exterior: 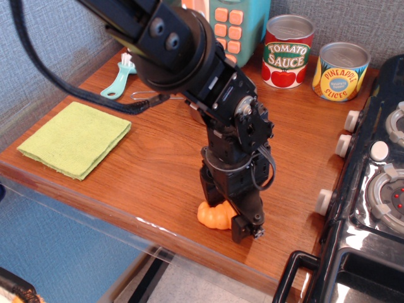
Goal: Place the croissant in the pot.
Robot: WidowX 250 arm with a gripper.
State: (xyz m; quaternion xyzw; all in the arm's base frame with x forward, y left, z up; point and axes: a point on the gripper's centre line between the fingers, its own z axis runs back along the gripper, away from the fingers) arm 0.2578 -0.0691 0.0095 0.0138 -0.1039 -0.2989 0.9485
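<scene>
The orange croissant (213,216) lies on the wooden table near its front edge. My gripper (228,216) points straight down onto it, one finger (247,228) at its right end and the other behind it. The jaws stand apart around the croissant, which rests on the table, its right part hidden by the finger. The steel pot (192,111) sits at the back, almost wholly hidden behind my arm. Only a sliver of its rim and its thin wire handle (146,95) pointing left show.
A tomato sauce can (288,52) and a pineapple can (341,71) stand at the back right. A green cloth (76,138) lies at the left, a teal brush (119,75) behind it. A black toy stove (372,189) borders the table's right side.
</scene>
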